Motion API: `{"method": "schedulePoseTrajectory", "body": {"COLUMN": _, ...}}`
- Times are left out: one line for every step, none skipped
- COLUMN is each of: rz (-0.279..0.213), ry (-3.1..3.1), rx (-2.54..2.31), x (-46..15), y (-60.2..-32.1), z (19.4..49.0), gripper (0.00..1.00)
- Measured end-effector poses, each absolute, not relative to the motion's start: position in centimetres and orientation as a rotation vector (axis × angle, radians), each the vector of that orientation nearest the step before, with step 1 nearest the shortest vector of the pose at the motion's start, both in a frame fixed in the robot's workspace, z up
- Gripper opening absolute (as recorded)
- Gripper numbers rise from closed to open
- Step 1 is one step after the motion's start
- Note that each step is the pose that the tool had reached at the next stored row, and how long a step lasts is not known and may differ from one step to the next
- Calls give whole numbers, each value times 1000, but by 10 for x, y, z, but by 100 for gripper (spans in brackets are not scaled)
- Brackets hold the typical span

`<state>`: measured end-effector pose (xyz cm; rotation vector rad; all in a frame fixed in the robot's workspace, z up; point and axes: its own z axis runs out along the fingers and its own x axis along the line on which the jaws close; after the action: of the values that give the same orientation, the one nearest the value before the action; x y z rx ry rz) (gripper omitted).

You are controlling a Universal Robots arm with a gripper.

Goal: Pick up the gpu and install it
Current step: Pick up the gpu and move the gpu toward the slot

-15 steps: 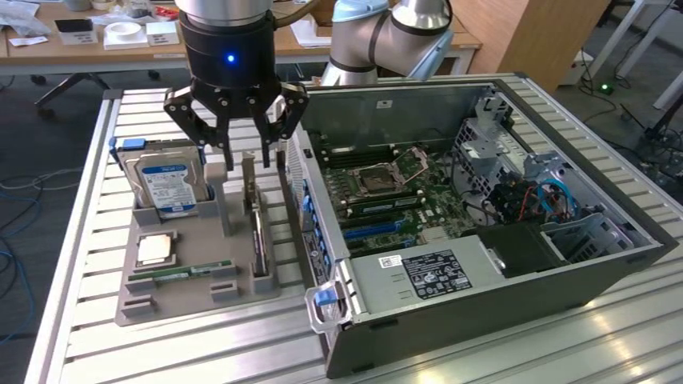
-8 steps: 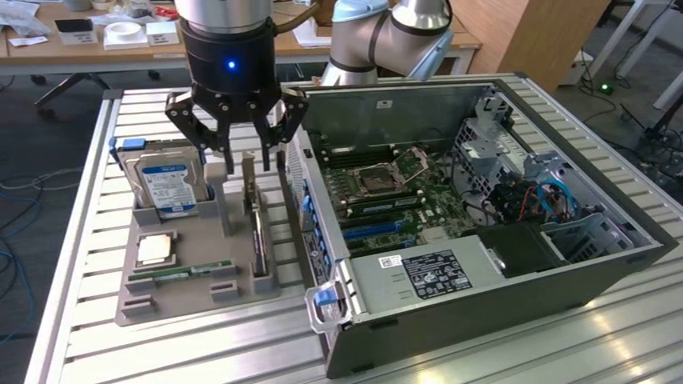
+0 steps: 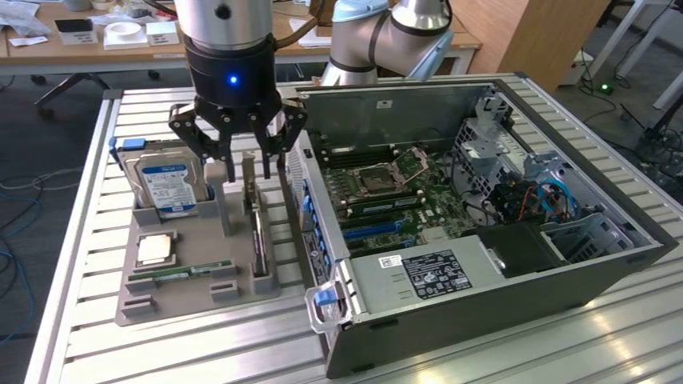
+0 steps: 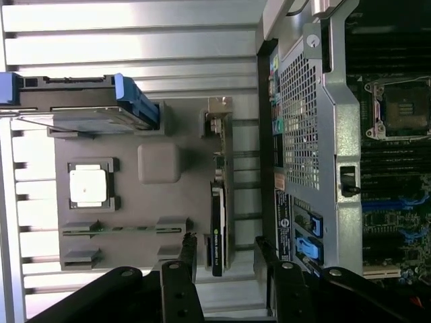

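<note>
The arm [image 3: 224, 32] was cut off by the exterior view's upper edge. The fingers of the claw [image 3: 243, 164] hid a bit of the hard drive [image 3: 165, 188]. Print on the drive's label and the power supply [image 3: 427, 272] sticker was too small to read. In the wrist view the case [image 4: 316, 134] ran past the picture's edge, as did the claw's body.

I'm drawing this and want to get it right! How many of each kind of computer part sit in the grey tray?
Hard drive: 1
Silver square chip: 1
RAM stick: 1
gpu: 1
Total: 4
</note>
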<state>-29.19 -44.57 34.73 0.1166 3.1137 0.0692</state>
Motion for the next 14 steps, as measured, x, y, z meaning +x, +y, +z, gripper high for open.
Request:
{"method": "schedulePoseTrajectory", "body": {"rz": 69, "ry": 3114, "rx": 117, "x": -292, "y": -446, "z": 347, "gripper": 47}}
{"method": "schedulePoseTrajectory", "body": {"rz": 69, "ry": 3114, "rx": 117, "x": -292, "y": -446, "z": 347, "gripper": 47}}
{"method": "schedulePoseTrajectory", "body": {"rz": 69, "ry": 3114, "rx": 117, "x": -292, "y": -446, "z": 347, "gripper": 47}}
{"method": "schedulePoseTrajectory", "body": {"rz": 69, "ry": 3114, "rx": 117, "x": -292, "y": -446, "z": 347, "gripper": 47}}
{"method": "schedulePoseTrajectory", "body": {"rz": 69, "ry": 3114, "rx": 117, "x": -292, "y": -446, "z": 347, "gripper": 47}}
{"method": "schedulePoseTrajectory", "body": {"rz": 69, "ry": 3114, "rx": 117, "x": -292, "y": -446, "z": 347, "gripper": 47}}
{"method": "schedulePoseTrajectory", "body": {"rz": 69, "ry": 3114, "rx": 117, "x": -292, "y": -446, "z": 347, "gripper": 47}}
{"method": "schedulePoseTrajectory", "body": {"rz": 70, "ry": 3113, "rx": 117, "x": -292, "y": -446, "z": 346, "gripper": 47}}
{"method": "schedulePoseTrajectory", "body": {"rz": 69, "ry": 3114, "rx": 117, "x": -292, "y": -446, "z": 344, "gripper": 47}}
{"method": "schedulePoseTrajectory", "body": {"rz": 69, "ry": 3114, "rx": 117, "x": -292, "y": -446, "z": 343, "gripper": 47}}
{"method": "schedulePoseTrajectory", "body": {"rz": 69, "ry": 3114, "rx": 117, "x": -292, "y": -446, "z": 341, "gripper": 47}}
{"method": "schedulePoseTrajectory", "body": {"rz": 69, "ry": 3114, "rx": 117, "x": -292, "y": -446, "z": 339, "gripper": 47}}
{"method": "schedulePoseTrajectory", "body": {"rz": 69, "ry": 3114, "rx": 117, "x": -292, "y": -446, "z": 338, "gripper": 47}}
{"method": "schedulePoseTrajectory", "body": {"rz": 69, "ry": 3114, "rx": 117, "x": -292, "y": -446, "z": 336, "gripper": 47}}
